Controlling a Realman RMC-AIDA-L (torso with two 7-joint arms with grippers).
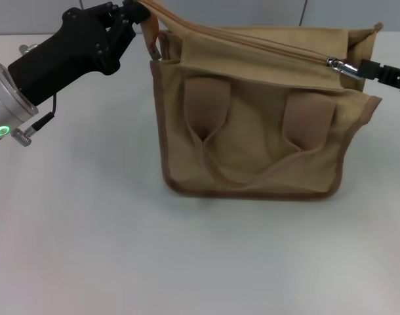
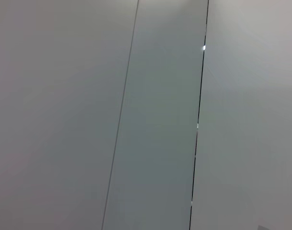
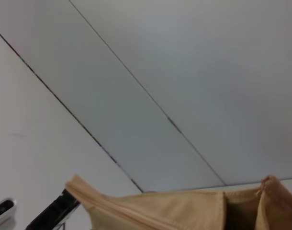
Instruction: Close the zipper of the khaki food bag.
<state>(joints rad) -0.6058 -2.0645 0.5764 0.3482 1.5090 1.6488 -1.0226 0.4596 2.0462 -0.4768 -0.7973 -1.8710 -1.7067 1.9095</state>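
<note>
The left gripper (image 1: 140,12) sits at the upper left corner of the khaki food bag (image 1: 259,138), its black fingers pressed together on the raised end of the zipper tape there; the orange-brown fabric tab at that corner lies right at the jaws. From that pinch the zipper (image 1: 252,41) runs rightward along the bag's top edge, looking closed along the stretch in sight; its silver pull tab (image 1: 336,65) sits at the far right end. The right gripper (image 1: 365,68) meets the pull from the right, its dark tips closed on the metal. The bag stands upright between the two sets of jaws, one strap handle with two wide ends drooping on its front; its inside cannot be seen. The white table (image 1: 88,249) lies beneath; grey wall panels (image 2: 155,115) stand behind.
</note>
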